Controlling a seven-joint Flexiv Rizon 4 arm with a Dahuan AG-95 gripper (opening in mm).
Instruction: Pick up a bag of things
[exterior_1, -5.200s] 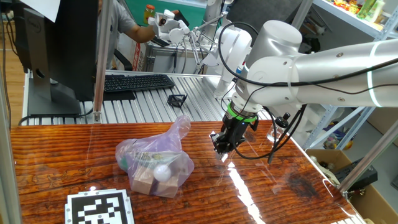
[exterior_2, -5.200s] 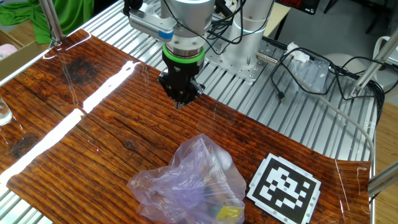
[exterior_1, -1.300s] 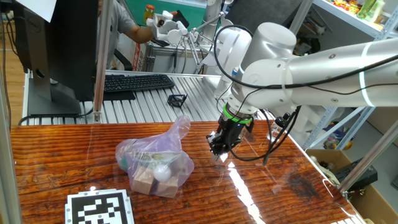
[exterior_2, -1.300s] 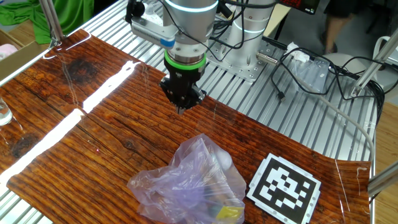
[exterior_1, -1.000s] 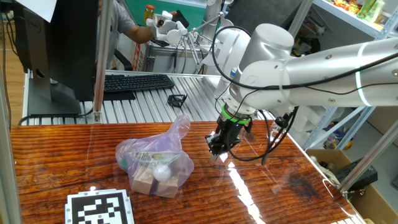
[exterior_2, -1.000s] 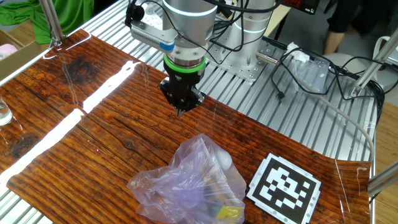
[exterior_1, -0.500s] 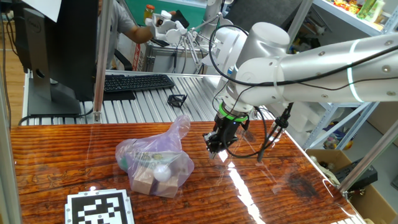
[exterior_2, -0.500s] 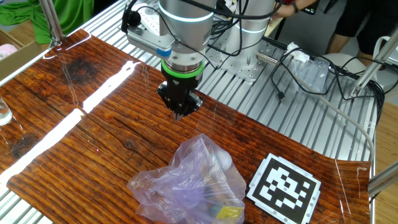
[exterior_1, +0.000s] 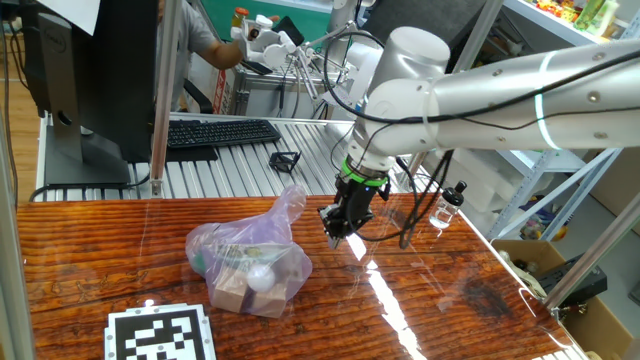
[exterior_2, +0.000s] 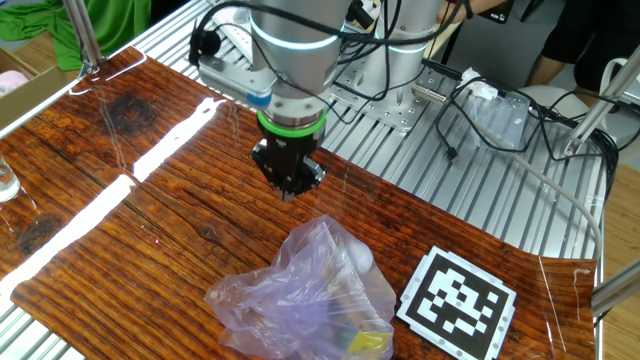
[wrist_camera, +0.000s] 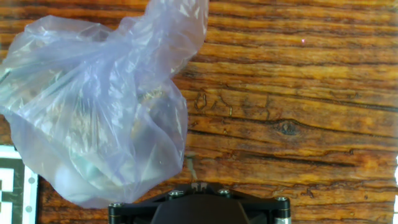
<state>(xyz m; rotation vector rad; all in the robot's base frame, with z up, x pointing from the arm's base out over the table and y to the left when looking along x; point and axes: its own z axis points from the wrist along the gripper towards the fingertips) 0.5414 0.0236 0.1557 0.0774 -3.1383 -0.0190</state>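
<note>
The pale-lilac plastic bag (exterior_1: 250, 255) lies on the wooden table, its twisted neck pointing up toward the gripper. It also shows in the other fixed view (exterior_2: 310, 290) and fills the left of the hand view (wrist_camera: 99, 106). Through the plastic I see tan wooden blocks (exterior_1: 232, 285), a white ball (exterior_1: 260, 278) and a green piece (exterior_1: 200, 262). My gripper (exterior_1: 333, 240) hovers just right of the bag's neck, above the table and apart from the plastic. Its fingertips are pressed together and hold nothing (exterior_2: 288, 193) (wrist_camera: 198, 185).
A small clear bottle with a black cap (exterior_1: 444, 208) stands right of the arm. A black-and-white marker tag (exterior_1: 160, 335) (exterior_2: 458, 300) lies beside the bag. A keyboard (exterior_1: 222, 131) and a black clip (exterior_1: 285, 159) sit on the metal slats behind.
The arm has swung the shut gripper leftward, closer to the bag's neck. The bag has not moved.
</note>
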